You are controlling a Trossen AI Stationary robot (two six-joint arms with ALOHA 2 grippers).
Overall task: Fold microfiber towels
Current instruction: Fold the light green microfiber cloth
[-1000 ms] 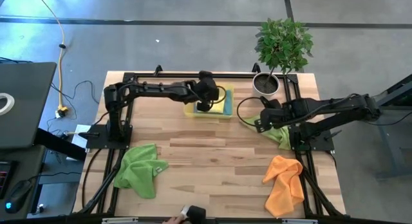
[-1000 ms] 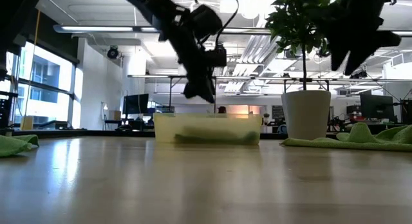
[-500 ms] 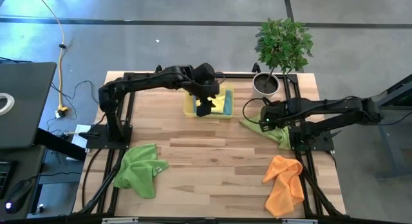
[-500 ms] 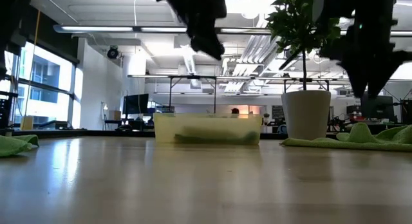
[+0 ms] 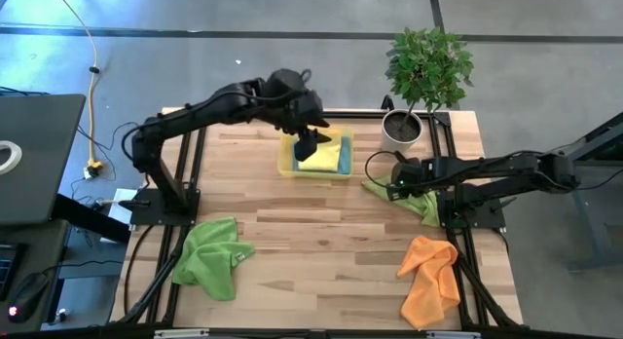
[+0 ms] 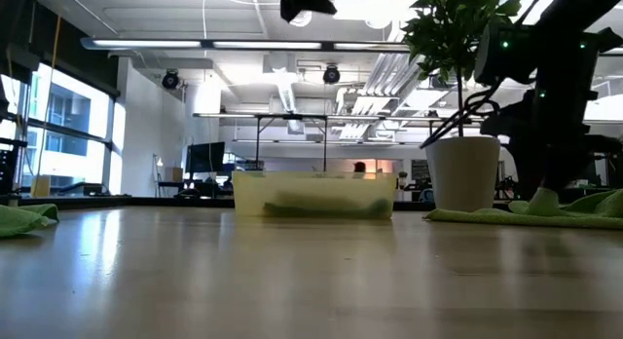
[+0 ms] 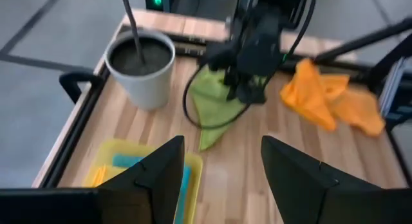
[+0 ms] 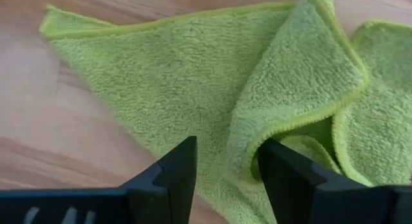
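Note:
A yellow tray (image 5: 285, 165) at the table's far middle holds a folded yellow towel (image 5: 321, 159) on a blue one (image 5: 345, 152). My left gripper (image 5: 310, 142) hangs open and empty high above the tray. A green towel (image 5: 421, 203) lies crumpled at the right, below the plant pot. My right gripper (image 8: 225, 179) points down, open, its fingers low over this towel's left part beside a raised fold (image 8: 302, 95). Another green towel (image 5: 212, 256) lies bunched at the near left, and an orange towel (image 5: 430, 276) at the near right. My right gripper comes at the green towel from above, its open fingers (image 8: 170, 176) on either side of a patch next to the raised fold. I cannot tell whether the fingertips touch the cloth. The towel lies slack on the table.
A white plant pot (image 5: 402, 128) stands at the far right corner, close to the right green towel. Black frame rails (image 5: 185, 173) run along the table's left and right sides. Bare wood (image 5: 321, 232) lies in the table's middle.
My left gripper has risen from just above the tray to well above it, its wrist rolling and tipping up. My right gripper has come down onto the right green towel's left part. The towels have not moved.

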